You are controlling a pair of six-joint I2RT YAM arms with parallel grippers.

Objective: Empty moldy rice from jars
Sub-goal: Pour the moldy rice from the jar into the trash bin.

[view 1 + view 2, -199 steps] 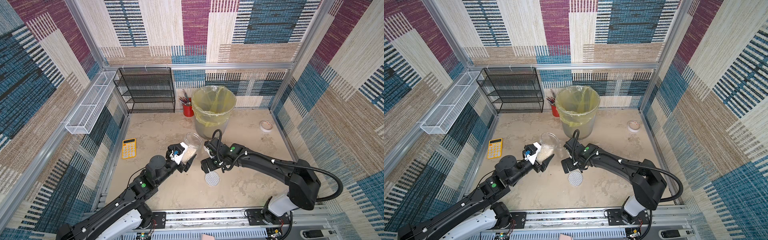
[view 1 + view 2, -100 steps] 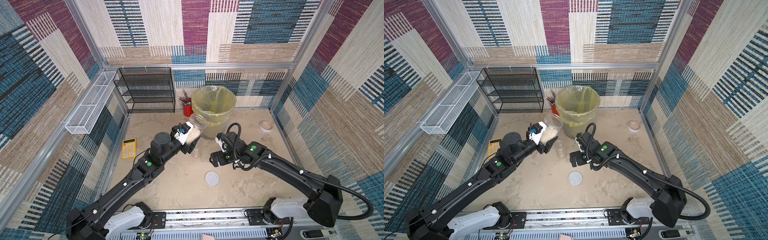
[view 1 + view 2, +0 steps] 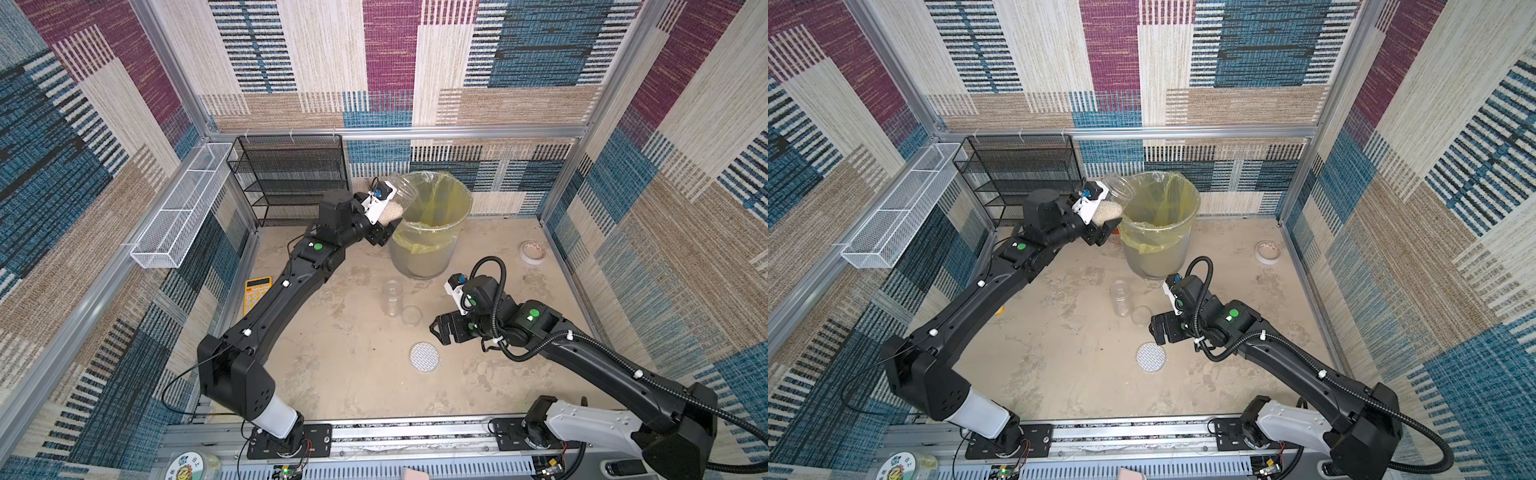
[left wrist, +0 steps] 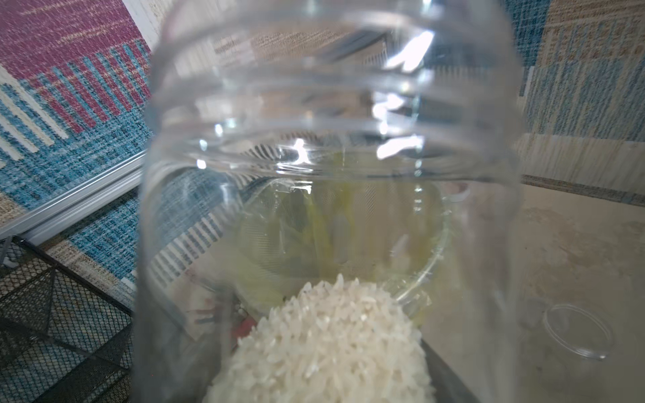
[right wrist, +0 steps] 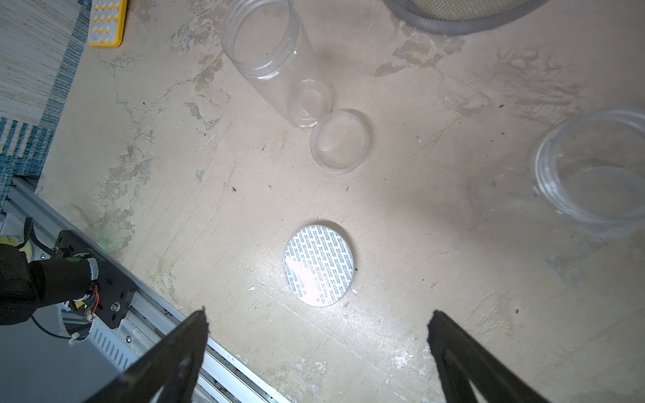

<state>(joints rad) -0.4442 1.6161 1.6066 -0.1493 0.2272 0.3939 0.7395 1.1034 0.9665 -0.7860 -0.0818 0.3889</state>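
Moldy rice is in the jar, now tipped up at the bin rim, not low mid-table like before. Left gripper pinches that jar. Right gripper is spread wide, empty, backed off near the white lid.

Bright, even light; glare on the white lid; close-up jar blurred.

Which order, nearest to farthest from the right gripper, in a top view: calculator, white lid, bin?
1. The white lid, just beside the right gripper.
2. The bin, farther back.
3. The calculator, far left.
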